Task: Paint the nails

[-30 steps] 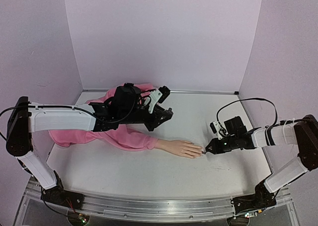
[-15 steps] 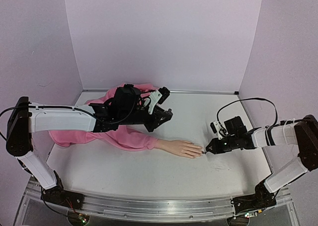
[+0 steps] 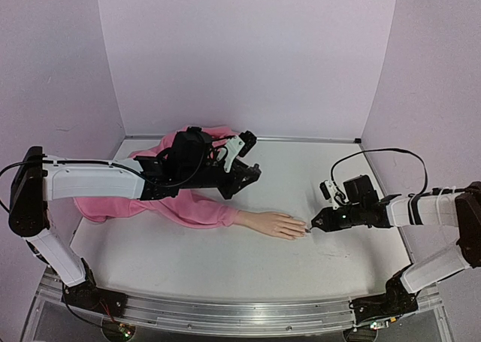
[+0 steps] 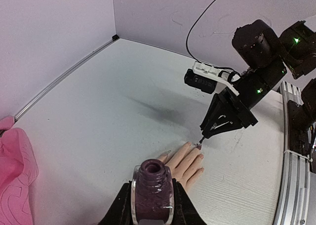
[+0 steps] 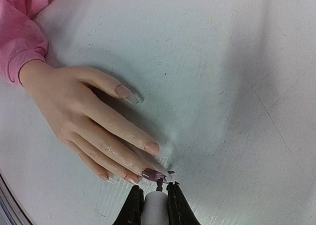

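Just ahead of the right end effector [image 3: 314,223], clamped on the brush cap [image 5: 157,205], the bristles [image 5: 159,183] had stayed at the one dark-lacquered nail [image 5: 151,174], so other nails [image 5: 152,148] still awaited paint. Farther off, the left end effector [image 4: 152,211] gripped the polish bottle [image 4: 152,185].

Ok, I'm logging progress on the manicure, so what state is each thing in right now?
polish bottle: uncapped, upright, clamped in the left gripper.
left gripper: shut on the polish bottle.
right gripper: shut on the white brush cap.
brush: tip at the middle nail.
middle nail: dark-lacquered.
index nail: bare.
mannequin hand: palm down on the table.
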